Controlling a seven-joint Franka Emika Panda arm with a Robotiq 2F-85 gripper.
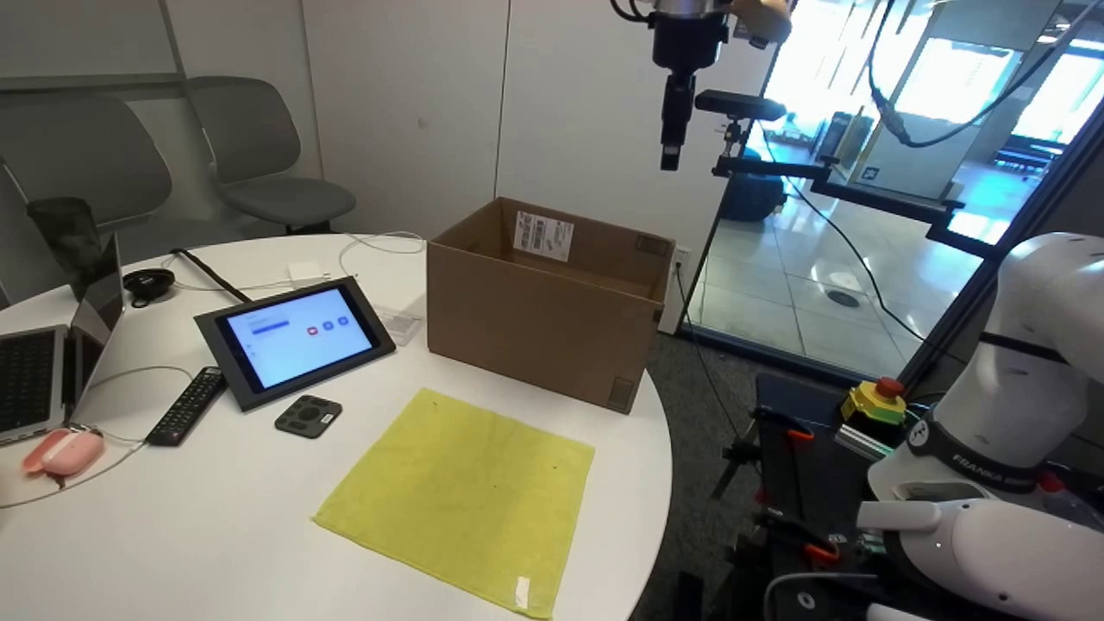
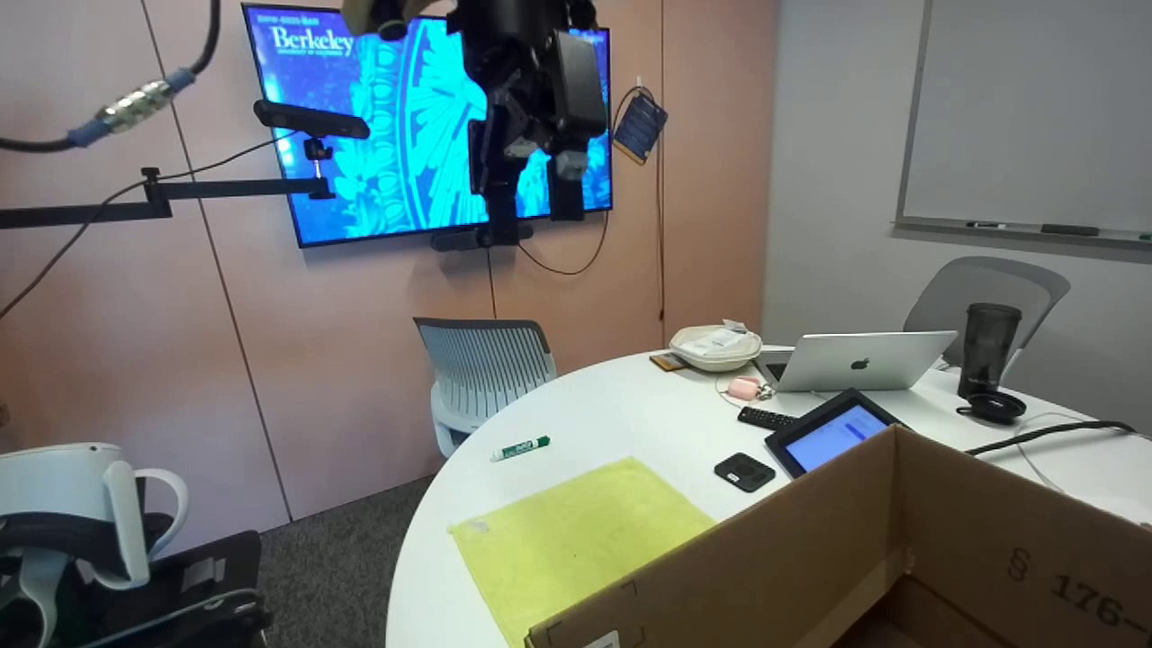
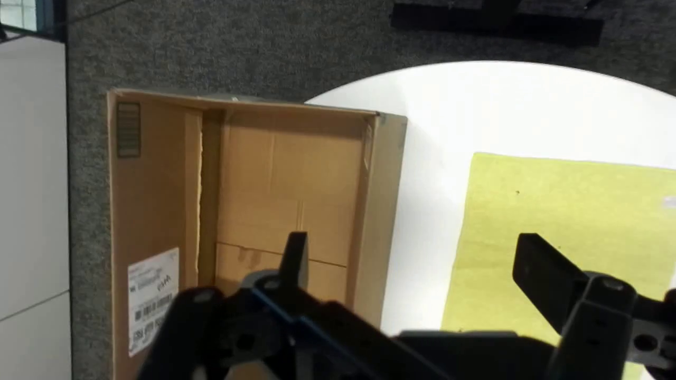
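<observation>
- My claw [image 3: 413, 253] stands wide, its two black fingers [image 3: 546, 279] well apart and pointing down from high above the table.
- Below them, and apart from them, the cardboard box [image 1: 535, 323] sits on the round white table [image 1: 216, 535], near the curved edge.
- The box stands upright, mouth facing up. I see its long axis run up and down the wrist view; in an exterior view its long front wall [image 1: 552, 345] goes left to right, dipping toward the lower right.
- That long wall faces the yellow cloth [image 1: 466, 500], nearly parallel to its closest edge, with a strip of tabletop showing between.
- In my wrist view one finger shows against the box's inside, the other against the cloth.
- The box is matte brown cardboard, deep and rectangular, with straight walls, a ragged-edged strip along one inner side and seams across its floor.
- A white printed label [image 1: 543, 236] is stuck inside the far long wall.
- The cloth lies flat, almost square, a soft matte fabric with small dark specks and a pale tag [image 1: 522, 592] near one corner.
</observation>
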